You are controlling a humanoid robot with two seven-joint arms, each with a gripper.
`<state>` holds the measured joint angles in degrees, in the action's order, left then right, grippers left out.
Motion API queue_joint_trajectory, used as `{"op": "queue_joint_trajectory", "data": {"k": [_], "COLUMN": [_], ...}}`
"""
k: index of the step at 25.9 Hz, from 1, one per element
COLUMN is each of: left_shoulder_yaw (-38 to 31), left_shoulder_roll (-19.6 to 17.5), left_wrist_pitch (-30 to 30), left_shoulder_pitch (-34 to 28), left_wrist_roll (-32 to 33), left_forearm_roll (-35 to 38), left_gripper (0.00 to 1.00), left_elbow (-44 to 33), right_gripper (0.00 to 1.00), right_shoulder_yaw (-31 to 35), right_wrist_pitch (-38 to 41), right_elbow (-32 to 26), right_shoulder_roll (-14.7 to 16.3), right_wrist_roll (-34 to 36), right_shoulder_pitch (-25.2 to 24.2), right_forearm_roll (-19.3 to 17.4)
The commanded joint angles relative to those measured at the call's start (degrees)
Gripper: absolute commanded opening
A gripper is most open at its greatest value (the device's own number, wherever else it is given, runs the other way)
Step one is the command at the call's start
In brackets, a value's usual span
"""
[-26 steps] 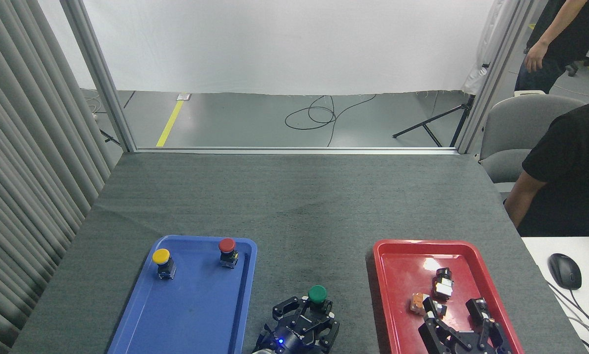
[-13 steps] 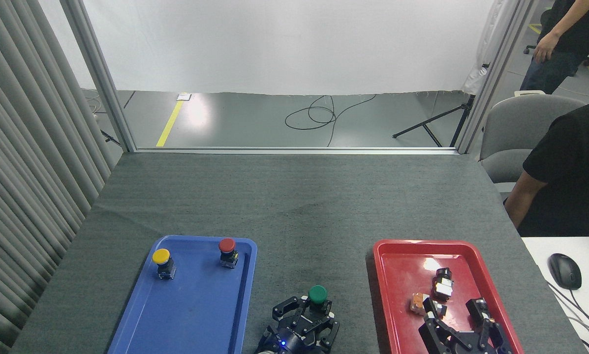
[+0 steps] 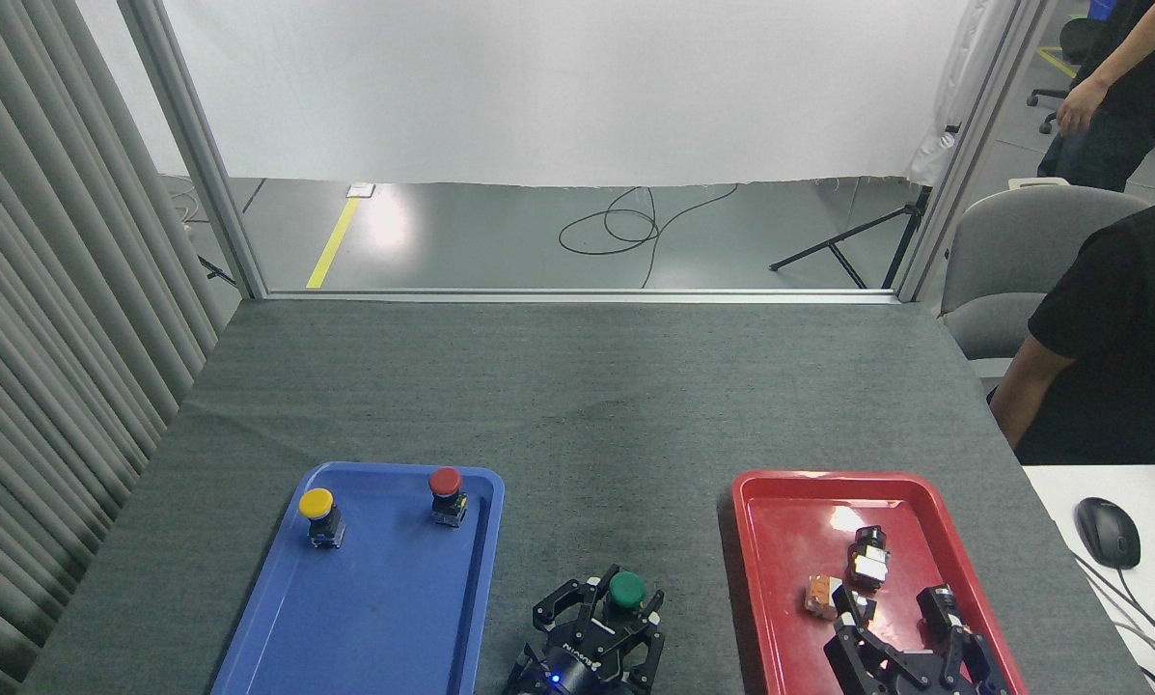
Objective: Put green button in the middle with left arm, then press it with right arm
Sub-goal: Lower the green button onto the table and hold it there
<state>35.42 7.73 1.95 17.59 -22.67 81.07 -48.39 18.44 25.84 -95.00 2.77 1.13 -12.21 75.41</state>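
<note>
The green button [image 3: 626, 589] stands upright over the bare dark grey cloth [image 3: 596, 434] between the two trays, near the table's front edge. My left gripper [image 3: 604, 602] comes up from the bottom edge, and its black fingers wrap the button's body just under the cap. My right gripper [image 3: 891, 606] hovers over the near end of the red tray [image 3: 789, 502] with its fingers spread and nothing between them.
A blue tray [image 3: 384, 618] at the left holds a yellow-capped button [image 3: 316, 504] and a red-capped button [image 3: 445, 481]. The red tray carries small switch parts [image 3: 866, 556]. A seated person's arm [image 3: 1031, 386] is at the right edge, beside a mouse [image 3: 1107, 531].
The green button and my left gripper have sunk slightly toward the cloth and shifted a touch right. The right gripper has barely moved. The standing person at the back right has moved a little to the right.
</note>
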Motion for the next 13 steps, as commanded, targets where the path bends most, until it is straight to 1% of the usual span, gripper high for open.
{"op": "queue_joint_trajectory", "data": {"k": [1, 2, 7, 11, 13], "left_shoulder_yaw": [0.0, 0.0, 0.0, -0.09, -0.09], "left_shoulder_roll": [0.0, -0.09, 0.0, -0.35, -0.62], "left_wrist_pitch": [-0.2, -0.11, 0.42, 0.51, 0.6], "left_shoulder_pitch": [-0.01, -0.1, -1.6, -3.09, -3.62], "left_wrist_roll": [-0.44, -0.44, -0.44, -0.44, -0.35], "left_forearm_roll": [-0.04, -0.04, 0.23, 0.23, -0.04], "left_gripper": [0.96, 0.99, 0.99, 0.99, 0.99], "left_elbow": [0.31, 0.31, -1.62, -6.37, -9.62], "right_gripper": [1.0, 1.0, 1.0, 1.0, 1.0], "right_shoulder_yaw": [0.02, 0.02, 0.1, 0.02, 0.1], "right_wrist_pitch": [0.0, 0.0, 0.0, 0.53, 2.2], "right_elbow": [-0.01, -0.01, -0.18, -0.88, -1.15], "right_shoulder_roll": [0.22, 0.31, 0.31, 0.39, 0.39], "right_wrist_roll": [0.01, 0.01, 0.01, 0.01, 0.01], "right_shoulder_pitch": [-0.01, -0.01, -0.01, -0.19, -0.36], "right_forearm_roll": [0.0, 0.0, 0.0, -0.09, -0.09]}}
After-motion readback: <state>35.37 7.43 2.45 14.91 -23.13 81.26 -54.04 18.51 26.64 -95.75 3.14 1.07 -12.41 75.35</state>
